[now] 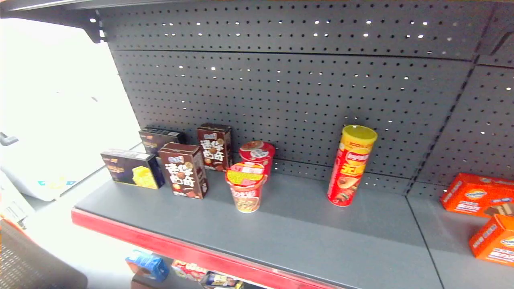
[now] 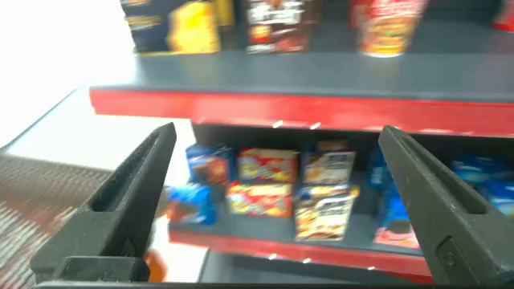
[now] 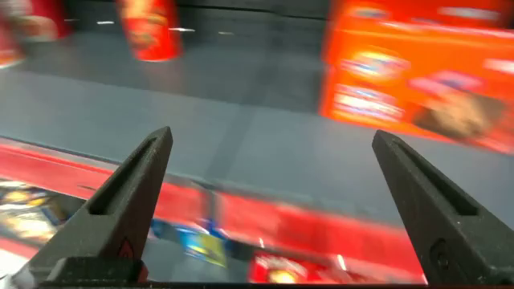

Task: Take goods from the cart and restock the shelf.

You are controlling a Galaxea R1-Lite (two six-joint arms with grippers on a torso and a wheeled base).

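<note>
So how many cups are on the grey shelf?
2. The front cup stands left of the can on the shelf; the rear cup is just behind it, partly hidden. No others seem hidden.

Far left on the shelf [image 1: 305, 237], a front flat box [image 1: 132, 167] lies before a rear flat box [image 1: 160, 138]. Just right, a near upright box [image 1: 183, 170] stands before a far upright box [image 1: 215, 146]. Right again, a near cup [image 1: 245, 188] stands before a far cup [image 1: 257, 154]. A tube [image 1: 351, 166] stands well apart, farther right. Beyond it, a rear carton [image 1: 476, 194] lies behind a front carton [image 1: 492, 241]. Packets [image 2: 265, 181] sit on the lower shelf [image 2: 337, 250].
</note>
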